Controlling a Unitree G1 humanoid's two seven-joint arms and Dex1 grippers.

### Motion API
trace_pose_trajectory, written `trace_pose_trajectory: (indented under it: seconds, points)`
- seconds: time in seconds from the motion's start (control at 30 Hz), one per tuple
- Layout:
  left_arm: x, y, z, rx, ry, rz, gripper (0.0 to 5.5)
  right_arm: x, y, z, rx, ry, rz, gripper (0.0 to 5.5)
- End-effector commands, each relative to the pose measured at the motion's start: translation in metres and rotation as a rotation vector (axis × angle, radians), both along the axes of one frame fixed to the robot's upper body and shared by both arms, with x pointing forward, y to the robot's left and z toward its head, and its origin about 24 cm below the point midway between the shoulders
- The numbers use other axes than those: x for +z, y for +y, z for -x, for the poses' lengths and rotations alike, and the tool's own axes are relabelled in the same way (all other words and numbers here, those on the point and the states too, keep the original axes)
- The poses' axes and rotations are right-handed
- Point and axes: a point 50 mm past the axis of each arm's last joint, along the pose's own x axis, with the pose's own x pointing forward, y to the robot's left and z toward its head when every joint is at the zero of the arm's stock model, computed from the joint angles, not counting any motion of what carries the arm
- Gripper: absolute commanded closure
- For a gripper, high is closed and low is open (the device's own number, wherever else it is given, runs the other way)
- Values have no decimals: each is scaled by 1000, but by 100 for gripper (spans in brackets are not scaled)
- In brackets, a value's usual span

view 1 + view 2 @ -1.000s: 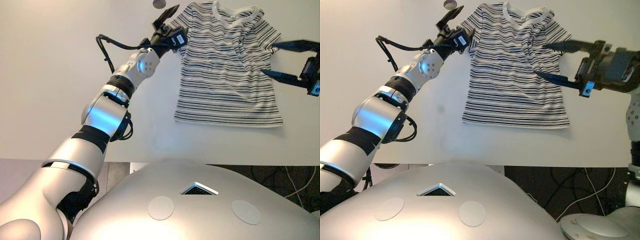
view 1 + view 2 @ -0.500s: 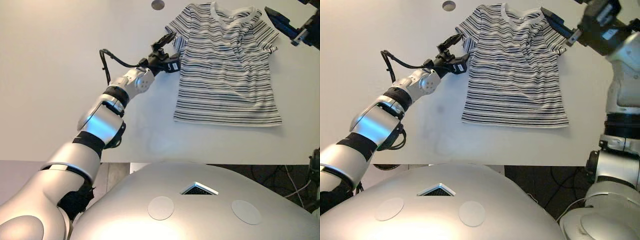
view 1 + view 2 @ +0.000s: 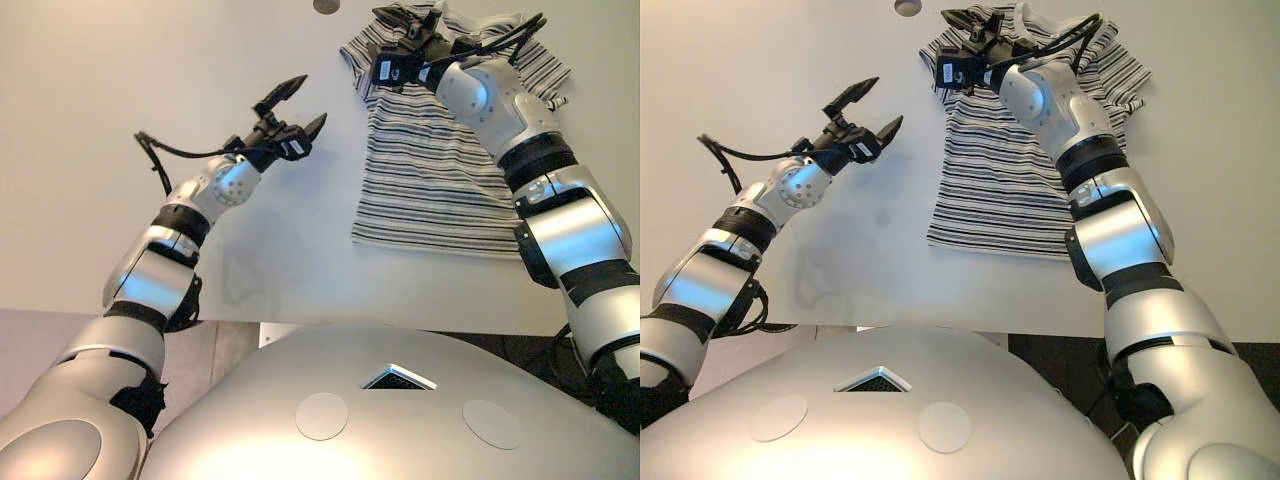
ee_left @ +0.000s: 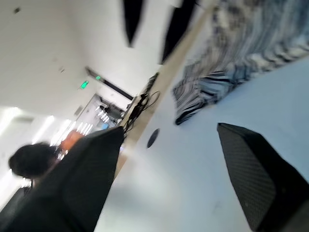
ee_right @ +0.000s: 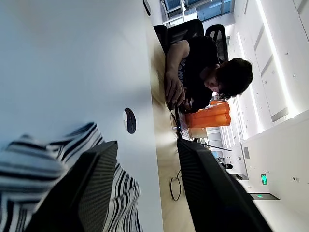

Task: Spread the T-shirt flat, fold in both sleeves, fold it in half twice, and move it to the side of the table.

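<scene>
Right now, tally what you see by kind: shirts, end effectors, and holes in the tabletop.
T-shirt: 1
End effectors: 2, the left end effector and the right end effector
Hole: 1
Total: 4

Two silver arms ending in black grippers
The left arm (image 3: 165, 255) and right arm (image 3: 560, 215) are glossy silver shells in rounded segments, with black bands at the joints and a black cable (image 3: 160, 152) looping off each wrist. The left gripper (image 3: 311, 98) and right gripper (image 3: 402, 25) are black, with two long tapering fingers (image 4: 256, 174) whose pads have a fine dotted texture
</scene>
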Motion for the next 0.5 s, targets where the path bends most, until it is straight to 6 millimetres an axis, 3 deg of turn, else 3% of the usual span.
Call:
trace_pose_trajectory:
  seconds: [0.03,0.17,0.33,0.4,0.5]
  points:
    - [39,13,2,25,-69,223,191,-11,-17,-6,-57,-21,126,319]
    - [52,20,4,43,-61,298,191,-5,-30,-11,-105,-56,93,319]
    - [45,19,2,77,-16,334,191,17,-49,-21,-203,-141,-15,319]
    - [45,19,2,84,-22,356,191,13,-51,-21,-221,-128,6,319]
    - [50,18,3,83,-44,387,191,-11,-41,-13,-180,-61,103,319]
